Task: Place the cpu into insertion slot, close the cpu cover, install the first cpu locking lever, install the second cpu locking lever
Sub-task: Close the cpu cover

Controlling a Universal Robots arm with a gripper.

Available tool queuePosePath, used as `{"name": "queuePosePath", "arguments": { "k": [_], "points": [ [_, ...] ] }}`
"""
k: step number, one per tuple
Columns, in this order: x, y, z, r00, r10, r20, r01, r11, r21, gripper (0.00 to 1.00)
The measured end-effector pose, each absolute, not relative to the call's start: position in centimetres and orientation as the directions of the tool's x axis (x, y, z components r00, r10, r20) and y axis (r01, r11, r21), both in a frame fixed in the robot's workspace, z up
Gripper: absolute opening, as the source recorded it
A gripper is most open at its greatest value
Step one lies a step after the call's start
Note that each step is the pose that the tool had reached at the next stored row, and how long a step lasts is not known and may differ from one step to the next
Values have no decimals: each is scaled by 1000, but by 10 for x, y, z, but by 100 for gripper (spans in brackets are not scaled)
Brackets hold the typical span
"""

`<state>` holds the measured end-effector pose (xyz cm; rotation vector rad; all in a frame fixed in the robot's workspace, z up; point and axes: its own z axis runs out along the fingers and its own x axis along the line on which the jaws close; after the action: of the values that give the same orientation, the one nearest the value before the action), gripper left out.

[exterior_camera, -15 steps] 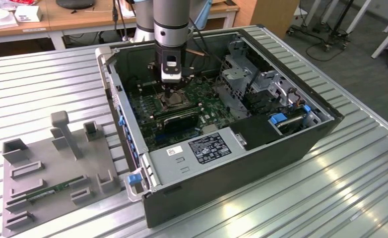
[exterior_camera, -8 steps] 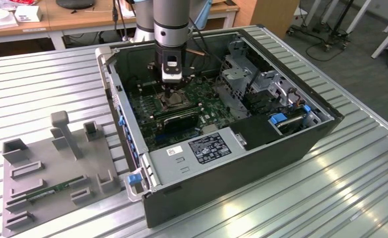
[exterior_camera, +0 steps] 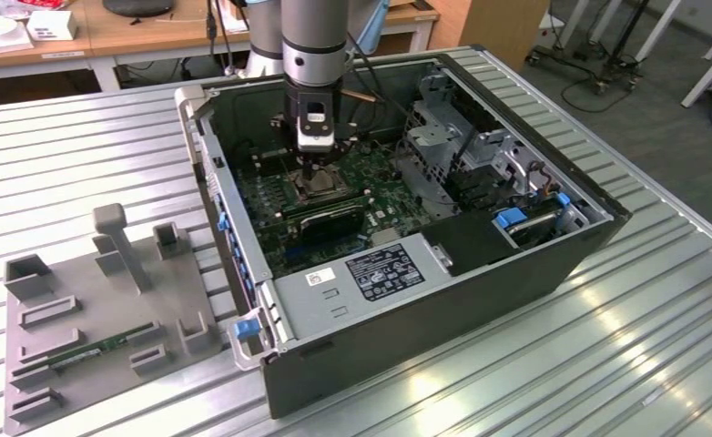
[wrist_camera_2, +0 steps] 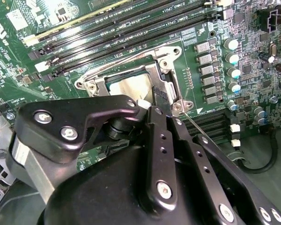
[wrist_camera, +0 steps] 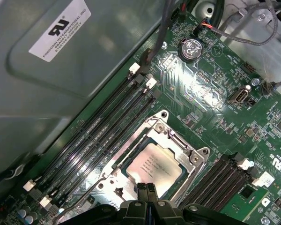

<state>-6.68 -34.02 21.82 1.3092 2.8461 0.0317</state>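
Pincer [wrist_camera: 146,191] tips are being held shut together, nothing between them, and pressed on an edge of the cpu cover [wrist_camera: 177,139], apparently to hold it flat over the cpu [wrist_camera: 154,164] lying in the insertion slot [wrist_camera: 163,117].

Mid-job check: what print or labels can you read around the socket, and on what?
White label on the grey metal panel: fine lines, too small to read.
cpu face: faint print, too small to read.
motherboard silkscreen: too small to read.
Sticker on the power supply: too small to read.
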Motion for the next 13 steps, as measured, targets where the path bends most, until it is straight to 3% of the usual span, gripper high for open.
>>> {"name": "queuePosePath", "arguments": {
  "k": [13],
  "points": [
    [-67, -340, 218, -664, 748, 1, 748, 664, 22, 11]
  ]
}}
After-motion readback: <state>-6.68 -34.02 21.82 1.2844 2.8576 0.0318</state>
